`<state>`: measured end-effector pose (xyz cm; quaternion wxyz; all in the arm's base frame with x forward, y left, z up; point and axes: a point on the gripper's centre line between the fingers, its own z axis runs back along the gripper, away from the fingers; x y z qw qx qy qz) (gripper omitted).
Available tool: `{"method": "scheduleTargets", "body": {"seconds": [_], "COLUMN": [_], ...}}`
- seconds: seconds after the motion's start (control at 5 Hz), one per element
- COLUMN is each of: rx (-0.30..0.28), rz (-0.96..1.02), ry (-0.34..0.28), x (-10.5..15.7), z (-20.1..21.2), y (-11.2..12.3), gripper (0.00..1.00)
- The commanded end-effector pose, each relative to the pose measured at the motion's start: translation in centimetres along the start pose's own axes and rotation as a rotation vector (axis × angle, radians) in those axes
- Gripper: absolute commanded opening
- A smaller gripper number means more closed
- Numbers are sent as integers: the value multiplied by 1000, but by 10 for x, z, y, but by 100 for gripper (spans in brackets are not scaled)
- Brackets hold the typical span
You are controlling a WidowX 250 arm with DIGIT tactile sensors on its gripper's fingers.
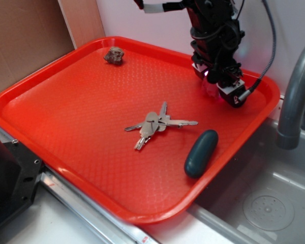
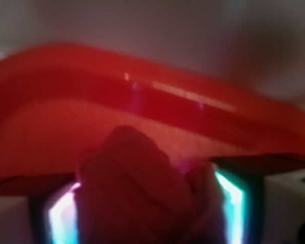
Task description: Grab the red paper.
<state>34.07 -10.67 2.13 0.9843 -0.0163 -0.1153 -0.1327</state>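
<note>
The red paper [image 2: 137,183] is a crumpled dark crimson ball that fills the space between my two fingers in the wrist view, touching both lit pads. From outside only a sliver of the red paper [image 1: 210,90] shows under the arm. My gripper [image 1: 216,86] is down on the far right corner of the orange-red tray [image 1: 66,127], close to its back rim. In the wrist view the gripper [image 2: 147,216] is shut on the paper, with the tray rim [image 2: 157,96] just behind it.
A small brown rock [image 1: 114,55] lies at the tray's far left. A bunch of keys [image 1: 155,124] lies mid-tray, and a dark oval object [image 1: 201,153] lies near the right rim. A grey faucet [image 1: 295,96] and sink [image 1: 264,203] are to the right.
</note>
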Motion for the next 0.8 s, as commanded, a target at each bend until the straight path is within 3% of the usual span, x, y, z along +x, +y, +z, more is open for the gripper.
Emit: {"method": "scheduleTargets", "body": {"seconds": [0.0, 0.2, 0.4, 0.6], "rx": [117, 76, 99, 128], "rz": [325, 536, 612, 580], "ry": [214, 235, 167, 142], "x": [-66, -119, -148, -146], "z": [146, 209, 257, 247], "y": [55, 85, 105, 93], "gripper": [0, 0, 0, 0]}}
